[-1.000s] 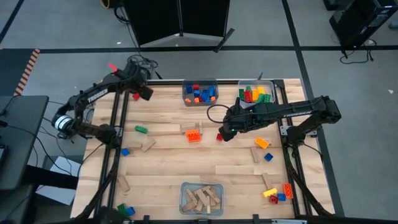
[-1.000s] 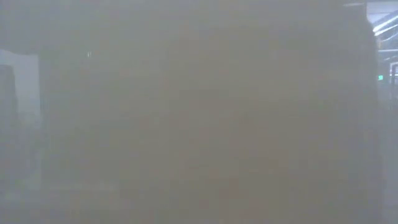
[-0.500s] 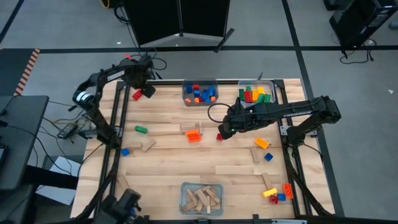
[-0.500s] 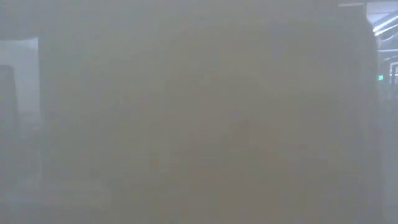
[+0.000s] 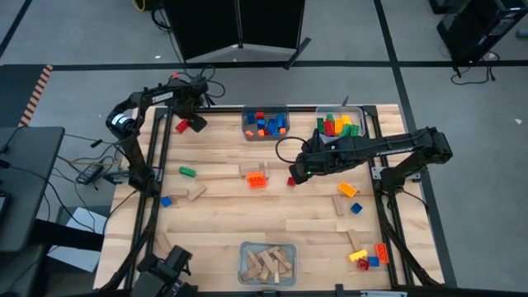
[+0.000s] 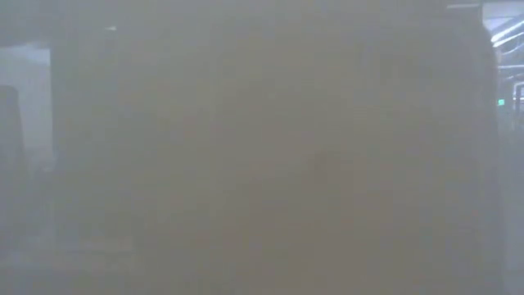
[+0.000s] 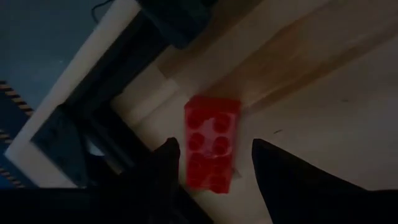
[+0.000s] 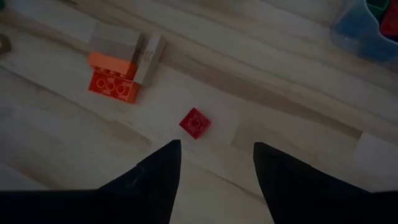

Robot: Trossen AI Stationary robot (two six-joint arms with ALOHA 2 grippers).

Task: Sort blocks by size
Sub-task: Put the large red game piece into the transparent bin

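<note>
left gripper (image 5: 191, 122): up at the far left corner of the table (image 5: 247, 214), fingers half open with a long red brick (image 7: 212, 151) sitting between them on the wood, nothing pinched as far as I can see
right gripper (image 5: 295, 176): reaching in over the middle of the table, jaws apart and empty, hanging right over a tiny red brick (image 8: 195, 122)
tiny red brick: flat on the table, on its own, just right of the orange brick (image 5: 257, 178)
orange brick: mid table, touching a tan wooden block (image 5: 254, 168) on its far side
far bins: two clear ones along the far edge, the left bin (image 5: 265, 123) has blue, red and orange bricks, the right bin (image 5: 340, 124) has green, yellow and red ones
near bin (image 5: 266, 262): at the near edge, full of tan wooden blocks
loose stuff: a green brick (image 5: 188, 172) and a blue brick (image 5: 166, 200) on the left side, a small bunch of coloured bricks (image 5: 370, 255) at the near right corner
low view: just fog, can't make anything out
</note>
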